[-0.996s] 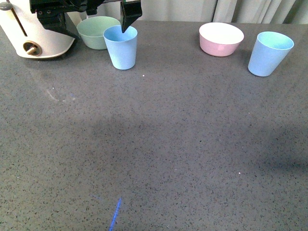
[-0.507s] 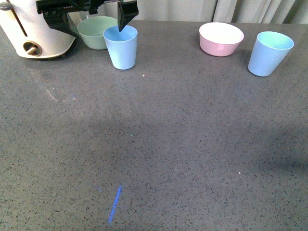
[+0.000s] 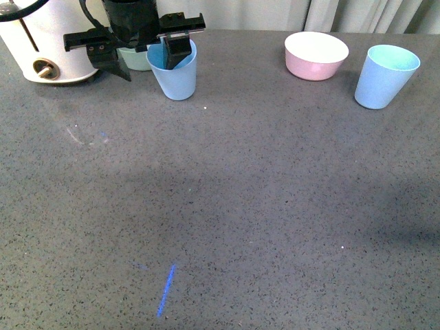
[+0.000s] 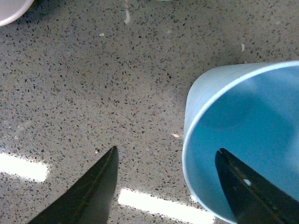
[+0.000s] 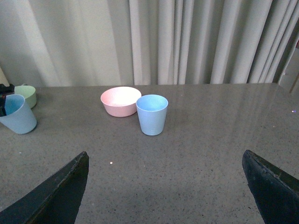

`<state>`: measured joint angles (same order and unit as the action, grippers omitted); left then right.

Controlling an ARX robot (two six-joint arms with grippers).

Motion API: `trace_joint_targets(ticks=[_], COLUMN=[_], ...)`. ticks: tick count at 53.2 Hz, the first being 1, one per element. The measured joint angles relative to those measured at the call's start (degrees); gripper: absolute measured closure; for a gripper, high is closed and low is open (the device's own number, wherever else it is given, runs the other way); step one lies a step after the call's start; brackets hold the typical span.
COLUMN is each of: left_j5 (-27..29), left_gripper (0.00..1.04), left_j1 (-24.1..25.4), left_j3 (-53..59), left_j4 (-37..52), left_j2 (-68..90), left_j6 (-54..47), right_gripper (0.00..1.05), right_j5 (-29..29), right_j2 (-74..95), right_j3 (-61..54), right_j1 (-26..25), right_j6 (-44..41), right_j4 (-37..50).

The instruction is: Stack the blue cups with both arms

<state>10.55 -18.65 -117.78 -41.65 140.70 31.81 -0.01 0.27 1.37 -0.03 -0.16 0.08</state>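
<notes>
Left fingers (image 3: pixel 177 49) lowered astride rim, cup (image 3: pixel 173 79) upright

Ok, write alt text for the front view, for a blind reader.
The left gripper, open, straddles the wall of a blue cup at the back left of a grey speckled table, one finger inside, one outside. A pink bowl and a second blue cup stand at the back right; a white appliance sits far left.

Grey speckled tabletop (image 3: pixel 275 206) – stuff sits along the far side. L to R: white appliance (image 3: pixel 41 48), green bowl (image 5: pixel 27 95) just behind left blue cup (image 3: pixel 175 79) – cup leans a bit – then, well apart, pink bowl (image 3: pixel 316 56) w/ right blue cup (image 3: pixel 383 79) near it. Thin blue light streak (image 3: pixel 165 292) near the front.
</notes>
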Motion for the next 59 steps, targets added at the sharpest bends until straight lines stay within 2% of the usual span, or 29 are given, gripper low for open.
trace_joint_targets(ticks=[12, 14, 15, 18, 36, 59], left_j5=[-0.72, -0.83, -0.96, -1.64, -2.10, -3.98], left_gripper=[0.86, 0.90, 0.97, 1.02, 1.02, 1.02], left_j1=[-0.50, -0.59, -0.83, -1.07, -3.56, -7.21], left_j3=[-1.36, -1.44, -1.75, -2.58, -3.19, 13.79], left_j4=[-1.46, -1.57, -1.81, -2.29, -2.80, 0.59], left_j2=[0.00, 0.00, 0.00, 0.00, -1.05, -15.54], left_j6=[1.16, 1.33, 1.75, 2.47, 5.01, 9.11], right_gripper=[0.09, 0.09, 0.09, 0.09, 0.09, 0.09], right_j5=[0.00, 0.00, 0.00, 0.00, 0.00, 0.02], right_j2=[0.00, 0.00, 0.00, 0.00, 0.00, 0.00], right_j3=[0.00, 0.00, 0.00, 0.00, 0.00, 0.00], right_j1=[0.00, 0.00, 0.00, 0.00, 0.00, 0.00], right_j6=[-0.02, 0.00, 0.00, 0.00, 0.00, 0.00], right_j4=[0.00, 0.00, 0.00, 0.00, 0.00, 0.00])
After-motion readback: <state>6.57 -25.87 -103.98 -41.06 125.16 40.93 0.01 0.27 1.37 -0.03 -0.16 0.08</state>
